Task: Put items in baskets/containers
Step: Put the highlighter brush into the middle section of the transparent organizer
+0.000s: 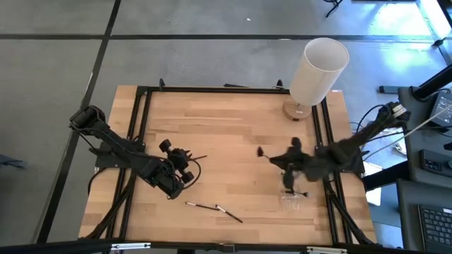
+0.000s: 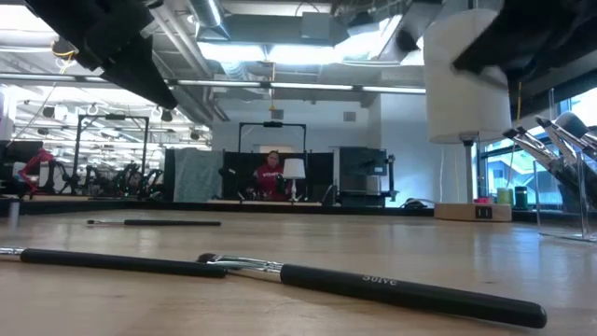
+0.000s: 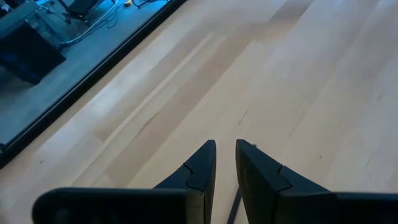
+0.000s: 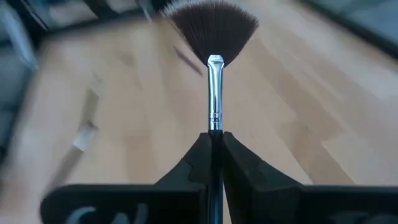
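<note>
Table (image 1: 233, 120) centre is open for you. Right gripper (image 1: 272, 158) clamps fan brush (image 4: 214, 37), bristles pointing left, above clear box (image 1: 291, 202) near right edge. Left gripper (image 3: 225, 163) is empty above a brush handle (image 3: 234, 208); 2 brushes (image 1: 214, 209) lie near edge, lengthwise left-right.

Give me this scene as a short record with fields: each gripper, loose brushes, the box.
right gripper: shut on fan brush, over the table's right side
left gripper: narrow gap between fingers, nothing between them, left of centre
loose brushes: three, two near front edge, ends meeting, one farther back under left gripper
clear box: front right, below right gripper
white cylinder: back right corner
</note>
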